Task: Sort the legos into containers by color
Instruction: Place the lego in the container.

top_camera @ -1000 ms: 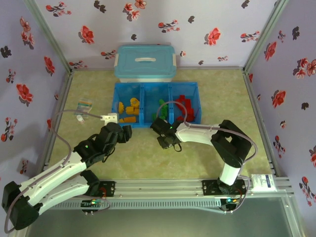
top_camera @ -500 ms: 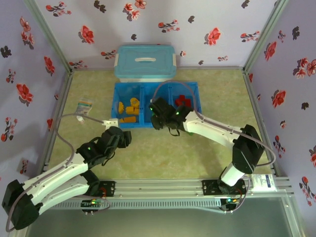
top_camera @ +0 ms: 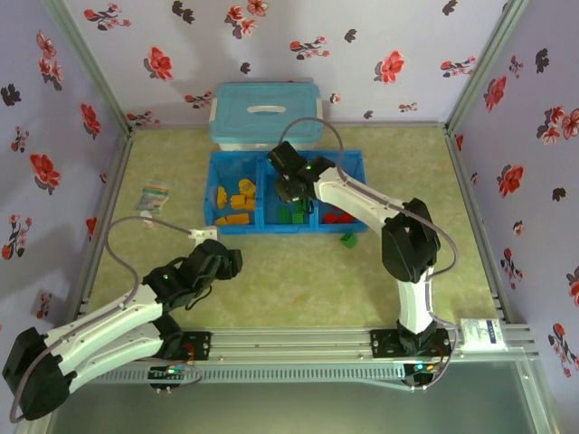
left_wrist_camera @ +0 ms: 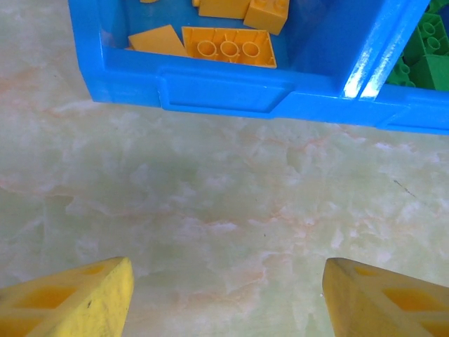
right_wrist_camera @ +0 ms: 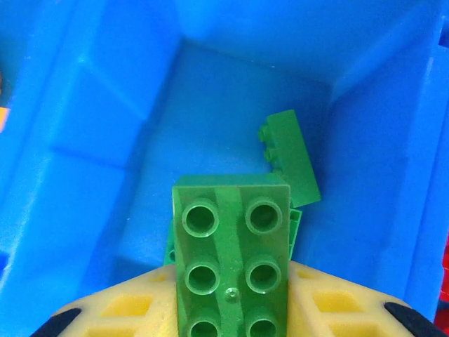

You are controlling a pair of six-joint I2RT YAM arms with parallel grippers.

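Nearly sorted: right gripper clamped a green lego over the middle container, left gripper gaped empty, one green stray lay on the table.

Lt-blue lidded box at back, small packet on left, floral walls, marbled tabletop

The green brick runs off my right wrist view's bottom edge, lower studs lost. Overhead, my right arm covers part of the middle compartment. Packet too small to read.
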